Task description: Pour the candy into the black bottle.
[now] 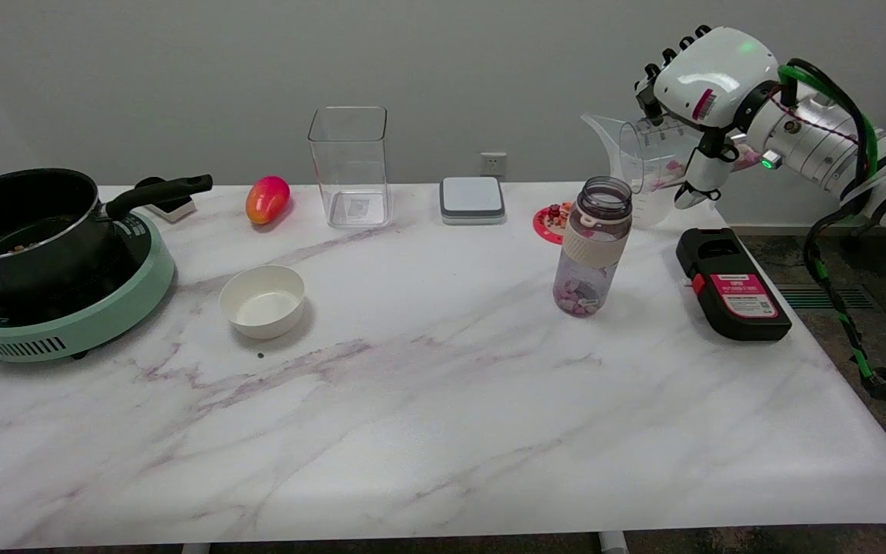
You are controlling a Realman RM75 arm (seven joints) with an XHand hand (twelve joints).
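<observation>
Head view, the only one. Right hand (pixel 701 115) is up in the air past the table's far right corner, fingers wrapped round a clear measuring jug (pixel 647 161), spout pointing left toward the bottle. Hand closed firmly on the jug's right side; a few pink candy pieces (pixel 672 171) show low inside it, near the fingers.

Black bottle (pixel 595 245) stands upright on the table (pixel 443 431), right of centre toward the far edge, mouth open, smoky see-through wall, pale sleeve round the upper body. Some candy (pixel 577 298) already lies at its bottom. Jug spout sits above the left edge of the bottle mouth in this view.

Handling, as judged: jug is thin stiff plastic, light, smooth, likely slippery; a grip on the side opposite the spout suits tipping. Candy is small, hard, loose, will run fast and bounce. Bottle is tall, narrow-mouthed, light, easy to knock over.

Nearby: black box with a pink label (pixel 731 285) at the right edge, red coaster (pixel 552 223) behind the bottle.
</observation>
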